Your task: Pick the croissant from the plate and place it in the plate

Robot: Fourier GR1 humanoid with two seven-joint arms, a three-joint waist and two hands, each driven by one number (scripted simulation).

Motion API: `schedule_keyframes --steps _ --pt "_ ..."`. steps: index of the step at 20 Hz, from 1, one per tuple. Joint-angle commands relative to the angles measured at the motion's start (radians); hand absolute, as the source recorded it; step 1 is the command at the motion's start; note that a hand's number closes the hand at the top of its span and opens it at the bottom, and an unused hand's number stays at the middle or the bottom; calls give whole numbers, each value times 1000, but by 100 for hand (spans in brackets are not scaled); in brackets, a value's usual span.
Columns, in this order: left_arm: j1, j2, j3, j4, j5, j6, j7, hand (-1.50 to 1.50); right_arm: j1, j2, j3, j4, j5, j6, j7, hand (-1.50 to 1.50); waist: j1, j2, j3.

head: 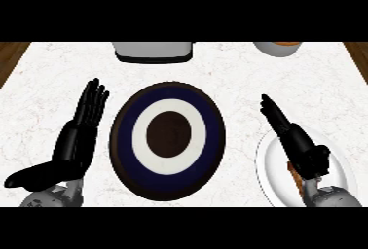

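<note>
A: Plates first, what is in them?
B: The white plate (pixel 271 160) at the right carries the croissant (pixel 292 171), a brown sliver mostly hidden under the right hand (pixel 302 146), whose palm is over it, the fingers reaching past the plate's rim. The dark ringed plate (pixel 167 141) at the middle holds nothing.
A: Room to move?
B: Bare marble counter (pixel 237 68) lies between the plates. The left hand (pixel 75 141) rests flat, fingers straight, just beside the ringed plate. A grey appliance (pixel 154 50) and a bowl (pixel 277 47) sit at the far edge
</note>
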Motion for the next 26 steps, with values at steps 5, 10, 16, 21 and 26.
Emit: schedule_keyframes --steps 5,10,16,21,26 --pt "132 197 83 129 -128 49 58 0 14 190 -336 -138 -335 -164 -100 -150 -54 -27 -2" --pt "202 257 112 185 -128 27 72 0 124 201 -476 -166 -83 -502 -230 -150 -69 -27 -12" --pt "263 247 114 187 -131 -2 -14 0 406 318 -376 -433 -202 -632 -435 -150 -42 -28 -10" --pt "224 263 136 173 -129 -59 43 0 614 257 -208 -585 -88 -548 -298 -150 -26 -21 -12" --pt "230 206 90 153 -174 -2 47 0 725 31 -239 -625 -3 -487 -81 -150 -19 -17 -14"
